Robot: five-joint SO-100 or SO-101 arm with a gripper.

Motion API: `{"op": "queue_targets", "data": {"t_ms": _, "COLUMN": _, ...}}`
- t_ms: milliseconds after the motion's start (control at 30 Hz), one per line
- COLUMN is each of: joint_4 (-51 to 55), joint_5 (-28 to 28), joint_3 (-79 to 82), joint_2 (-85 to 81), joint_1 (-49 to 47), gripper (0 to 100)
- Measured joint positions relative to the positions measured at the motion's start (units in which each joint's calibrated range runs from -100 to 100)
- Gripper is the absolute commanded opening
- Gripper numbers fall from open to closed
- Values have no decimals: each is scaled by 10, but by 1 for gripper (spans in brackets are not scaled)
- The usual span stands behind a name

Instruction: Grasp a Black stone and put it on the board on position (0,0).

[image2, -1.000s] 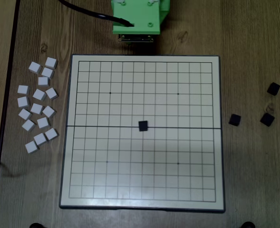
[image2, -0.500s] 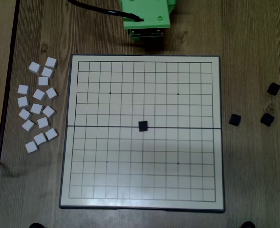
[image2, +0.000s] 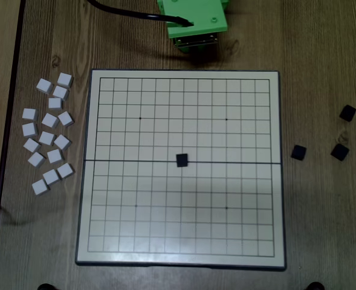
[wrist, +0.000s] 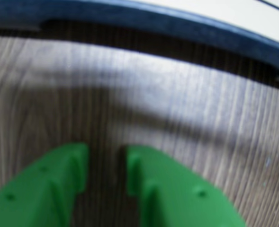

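one black stone (image2: pixel 182 160) sits at the centre of the board (image2: pixel 268 205); placement appears done. empty gripper (wrist: pixel 106 158), jaws slightly apart, hovers over the table (wrist: pixel 177 123) beyond the board's edge.

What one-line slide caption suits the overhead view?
One black stone sits mid-board; three more wait right, white blocks left.

Bright green plastic two-finger gripper (wrist: pixel 106 172), small round screw holes; blocky green arm housing (image2: pixel 193 15), black cable (image2: pixel 129 14).
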Motion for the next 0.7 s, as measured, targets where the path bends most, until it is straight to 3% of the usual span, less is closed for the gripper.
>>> {"op": "queue_targets", "data": {"t_ms": 700, "joint_4": 5, "joint_5": 24, "joint_3": -1, "joint_2": 0, "joint_1": 4, "gripper": 8}}
